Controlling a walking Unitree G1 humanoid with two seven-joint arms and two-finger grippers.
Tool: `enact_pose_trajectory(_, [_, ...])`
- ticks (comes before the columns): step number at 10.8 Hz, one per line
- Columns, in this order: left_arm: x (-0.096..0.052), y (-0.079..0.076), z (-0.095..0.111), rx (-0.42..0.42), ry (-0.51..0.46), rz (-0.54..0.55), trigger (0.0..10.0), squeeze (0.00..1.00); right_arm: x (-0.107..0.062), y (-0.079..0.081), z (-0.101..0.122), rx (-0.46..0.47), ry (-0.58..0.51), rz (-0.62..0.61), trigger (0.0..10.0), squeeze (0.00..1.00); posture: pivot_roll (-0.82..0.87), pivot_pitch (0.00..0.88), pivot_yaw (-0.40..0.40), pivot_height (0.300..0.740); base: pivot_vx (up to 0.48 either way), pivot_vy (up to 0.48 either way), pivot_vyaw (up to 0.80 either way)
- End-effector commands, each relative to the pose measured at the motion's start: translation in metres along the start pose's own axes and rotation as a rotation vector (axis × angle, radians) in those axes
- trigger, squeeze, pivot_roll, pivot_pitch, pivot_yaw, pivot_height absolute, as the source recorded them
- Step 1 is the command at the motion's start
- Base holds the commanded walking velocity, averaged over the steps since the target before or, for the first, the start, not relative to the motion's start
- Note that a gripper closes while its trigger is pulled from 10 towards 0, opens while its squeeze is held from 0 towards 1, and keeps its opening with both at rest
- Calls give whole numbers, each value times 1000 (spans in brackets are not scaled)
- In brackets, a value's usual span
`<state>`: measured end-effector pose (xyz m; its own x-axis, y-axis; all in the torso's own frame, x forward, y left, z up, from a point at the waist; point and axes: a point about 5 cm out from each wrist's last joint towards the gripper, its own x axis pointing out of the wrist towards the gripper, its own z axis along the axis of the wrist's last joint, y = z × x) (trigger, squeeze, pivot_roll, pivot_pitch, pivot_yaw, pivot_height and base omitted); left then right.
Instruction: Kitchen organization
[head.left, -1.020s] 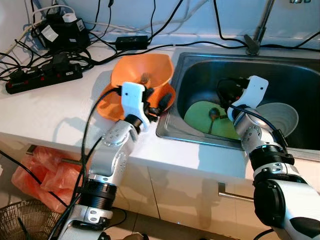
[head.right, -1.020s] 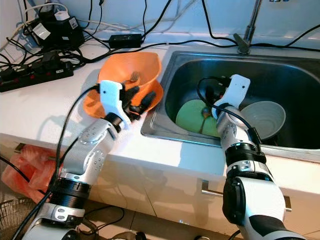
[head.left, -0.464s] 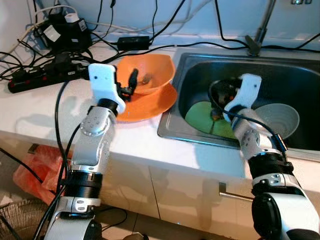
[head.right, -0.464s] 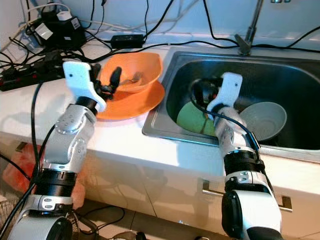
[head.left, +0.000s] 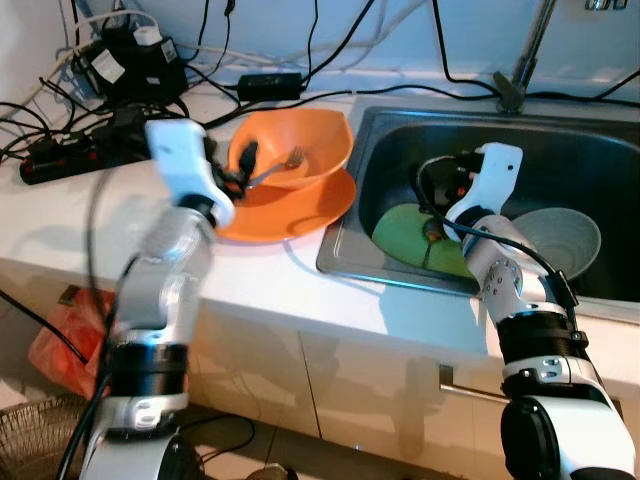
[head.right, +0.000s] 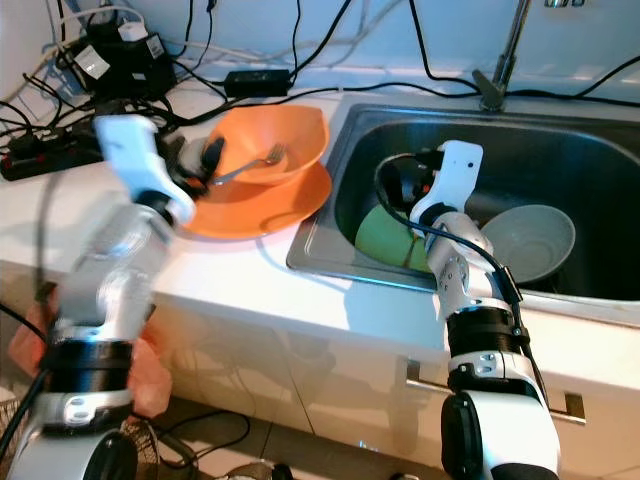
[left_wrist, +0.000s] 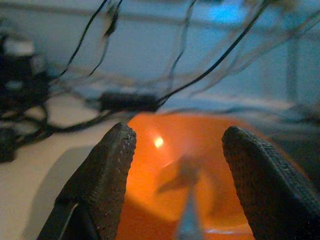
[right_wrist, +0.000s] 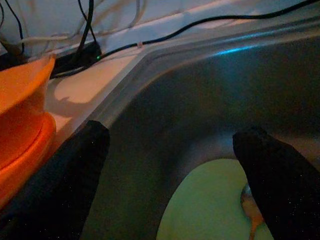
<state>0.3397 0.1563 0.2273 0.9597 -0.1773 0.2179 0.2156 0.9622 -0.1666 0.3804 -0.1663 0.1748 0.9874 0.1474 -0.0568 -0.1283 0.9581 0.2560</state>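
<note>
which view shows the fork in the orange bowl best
The right eye view: the fork lies whole and sharp against the orange bowl. The left eye view shows it much the same. The left wrist view blurs it between the open left pincer.

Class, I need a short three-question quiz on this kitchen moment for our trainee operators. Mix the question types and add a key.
1. True or false: the orange bowl sits on the orange plate on the counter, beside the sink.
2. Which item lies in the orange bowl? A) a fork B) a sponge C) a cup
3. Fill in: the right tool hovers open above the ____ plate in the sink.

Key: 1 true. 2 A; the left tool is open, pointed at the fork. 3 green; a spoon lies on it, with a grey bowl alongside.
</note>
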Motion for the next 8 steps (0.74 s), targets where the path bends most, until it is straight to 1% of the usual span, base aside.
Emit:
enact_pose_trajectory(1, [-10,4,0,-60,-30,4,10000,0,-1,4,-2,4,8,19,10000,0,129,46,95,740,0,0,0])
enact_pose_trajectory(2, [-15,5,-2,-108,-26,19,10000,0,-1,4,-2,6,9,19,10000,0,131,47,95,740,0,0,0])
enact_pose_trajectory(3, [-26,0,-8,-227,-25,0,10000,0,-1,4,-3,10,10,17,10000,0,136,46,92,740,0,0,0])
enact_pose_trajectory(4, [-28,0,-8,-264,-34,9,10000,0,-1,5,-3,10,12,17,10000,0,136,45,91,740,0,0,0])
enact_pose_trajectory(5, [-30,1,-11,-280,-32,20,10000,0,0,4,-3,11,13,17,10000,0,137,44,91,740,0,0,0])
enact_pose_trajectory(6, [-32,4,-22,-332,-2,53,10000,0,0,5,-2,12,12,17,10000,0,136,43,89,740,0,0,0])
enact_pose_trajectory(7, [-31,8,-30,-393,21,87,10000,0,1,6,-2,13,11,18,10000,0,134,44,89,740,0,0,0])
enact_pose_trajectory(8, [-27,11,-40,-488,66,110,10000,0,1,6,-2,13,10,19,10000,0,133,43,87,740,0,0,0])
